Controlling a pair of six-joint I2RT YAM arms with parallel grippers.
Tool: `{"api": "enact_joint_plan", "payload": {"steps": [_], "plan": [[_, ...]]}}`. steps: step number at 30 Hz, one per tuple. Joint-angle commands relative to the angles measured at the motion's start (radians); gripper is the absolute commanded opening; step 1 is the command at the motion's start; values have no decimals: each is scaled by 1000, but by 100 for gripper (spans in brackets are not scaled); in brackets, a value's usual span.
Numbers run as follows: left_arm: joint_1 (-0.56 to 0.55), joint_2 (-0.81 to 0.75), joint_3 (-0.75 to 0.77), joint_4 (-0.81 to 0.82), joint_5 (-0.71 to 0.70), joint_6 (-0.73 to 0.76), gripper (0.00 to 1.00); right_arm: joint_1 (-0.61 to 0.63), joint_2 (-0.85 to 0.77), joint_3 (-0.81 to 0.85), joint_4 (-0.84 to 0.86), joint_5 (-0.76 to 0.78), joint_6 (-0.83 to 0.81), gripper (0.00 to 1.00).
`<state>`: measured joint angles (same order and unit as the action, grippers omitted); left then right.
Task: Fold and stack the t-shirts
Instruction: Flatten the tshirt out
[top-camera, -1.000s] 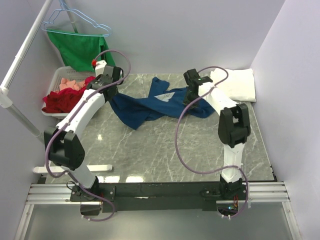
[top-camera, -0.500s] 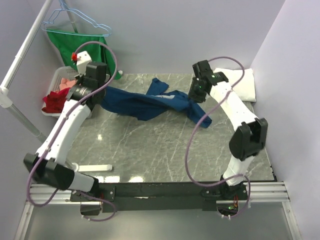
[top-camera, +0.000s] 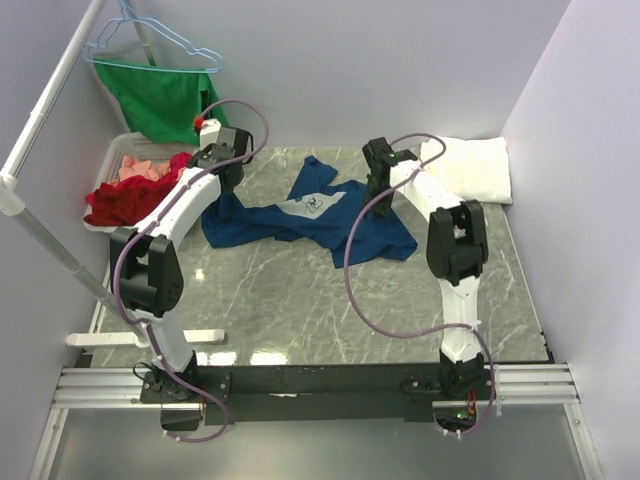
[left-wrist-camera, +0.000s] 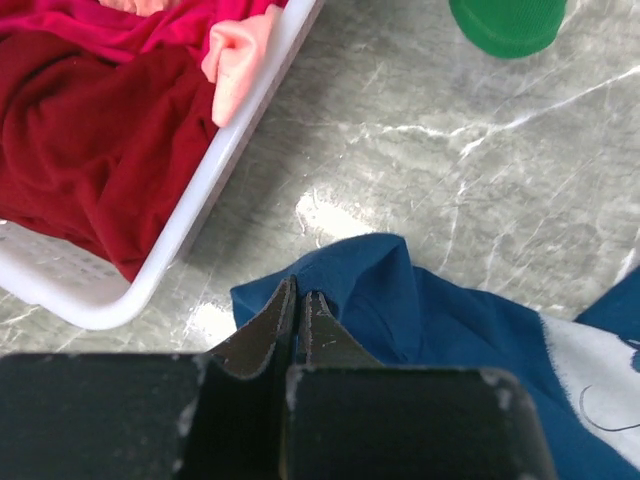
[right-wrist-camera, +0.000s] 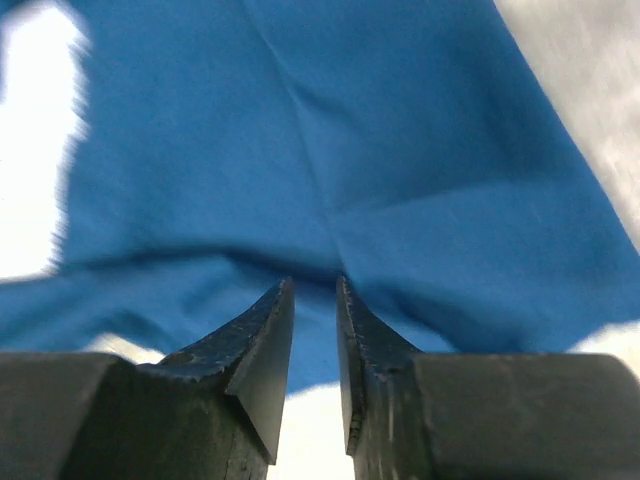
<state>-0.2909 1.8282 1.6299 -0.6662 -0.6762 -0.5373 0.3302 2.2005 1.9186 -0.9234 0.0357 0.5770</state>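
Nearest us, both arms rise from the near edge of the worktop (top-camera: 300, 310) and reach over to its far half. There the navy shirt (top-camera: 265, 222) lies crumpled and partly spread, running from the far-left part across the middle towards the right. Its white print (top-camera: 308, 205) faces up near the middle, and one loose part points at the far edge. At the shirt's left end we see the left gripper (left-wrist-camera: 302, 292) with its jaws pressed together. In the wrist view the tips meet right on a corner of the navy cloth, which they appear to pinch. At the shirt's right end the right gripper (right-wrist-camera: 312, 285) hangs low over the blue cloth with its jaws only narrowly apart. We see nothing clamped between them, though that view is blurred. Just to the left of the left gripper, at the far-left corner, stands a white basket (top-camera: 125, 152) heaped with red clothes (top-camera: 115, 200) and a bit of pink. In the far-right corner the white shirt (top-camera: 470, 165) lies folded, well apart from the navy one. Behind the basket a green cloth (top-camera: 160, 100) hangs from a hanger (top-camera: 150, 45).
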Motion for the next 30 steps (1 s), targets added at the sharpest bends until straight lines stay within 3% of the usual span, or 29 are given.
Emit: {"api": "enact_joint_plan", "payload": {"steps": [1, 5, 12, 30], "plan": [[16, 6, 54, 31, 32, -26, 1, 32, -201, -163, 32, 27, -42, 32], [18, 52, 71, 22, 55, -36, 1, 96, -321, -303, 51, 18, -71, 38], [19, 75, 64, 31, 82, -33, 1, 210, -337, -412, 75, -11, -103, 52], [39, 34, 8, 45, 104, -24, 1, 297, -110, -319, 150, -69, -115, 53]]}}
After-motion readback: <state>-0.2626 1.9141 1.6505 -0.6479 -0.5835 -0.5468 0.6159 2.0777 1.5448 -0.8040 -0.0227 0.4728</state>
